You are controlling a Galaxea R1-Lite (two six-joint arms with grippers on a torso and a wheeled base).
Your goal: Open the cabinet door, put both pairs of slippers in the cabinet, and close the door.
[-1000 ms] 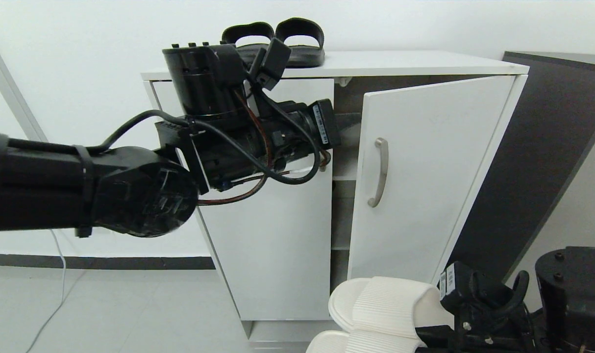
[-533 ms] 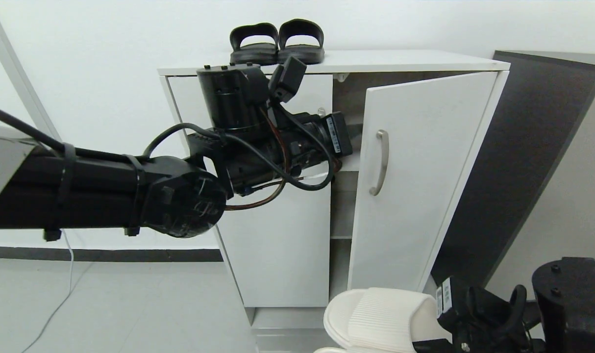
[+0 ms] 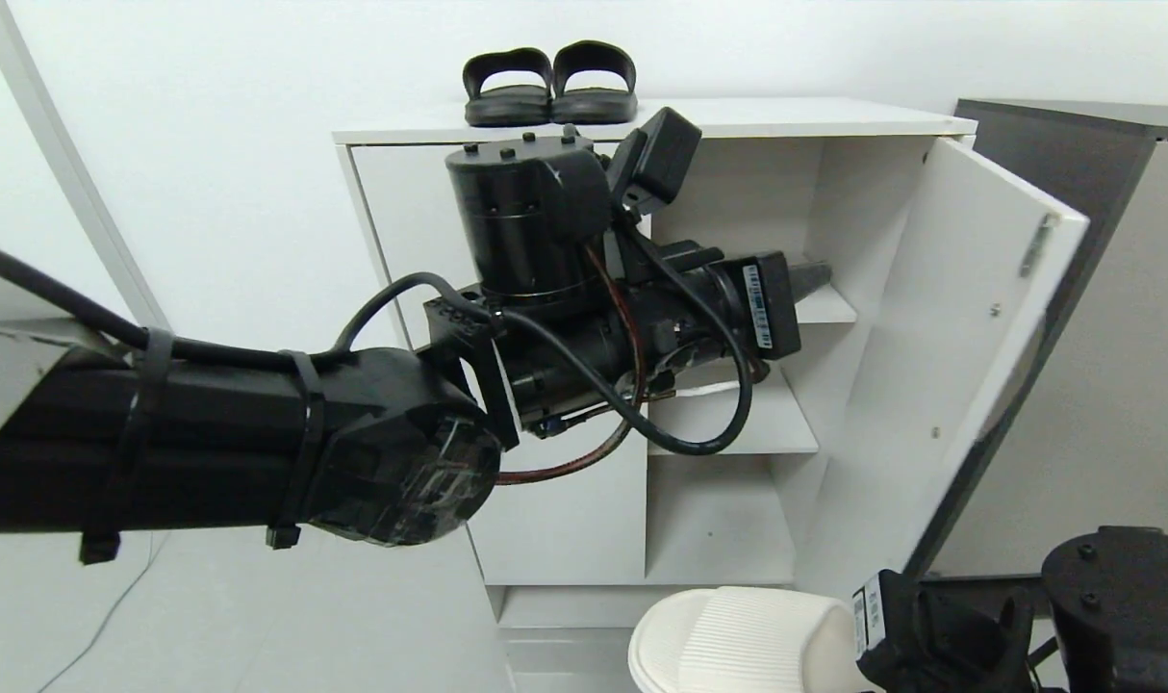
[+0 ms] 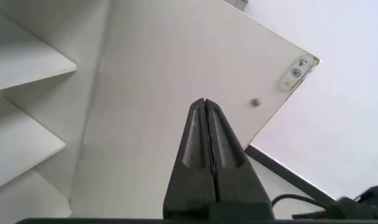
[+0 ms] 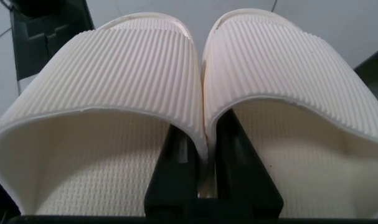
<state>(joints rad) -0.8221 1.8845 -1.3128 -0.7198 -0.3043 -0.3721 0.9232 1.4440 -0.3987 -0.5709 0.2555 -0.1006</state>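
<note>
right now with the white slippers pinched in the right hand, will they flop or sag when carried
Probably light: the white slippers look like thick moulded foam. Likely fairly stiff, since both ribbed straps hold their arch while the right hand pinches their adjoining sides. The outer sides are unsupported, so they may swing a little.

Door (image 3: 940, 385) swung from part-open to wide open; its inner face and the shelves (image 3: 728, 423) are now exposed. Left gripper (image 3: 815, 277) advanced right, tip now inside the cabinet (image 3: 786, 115) opening, at the upper shelf.
</note>
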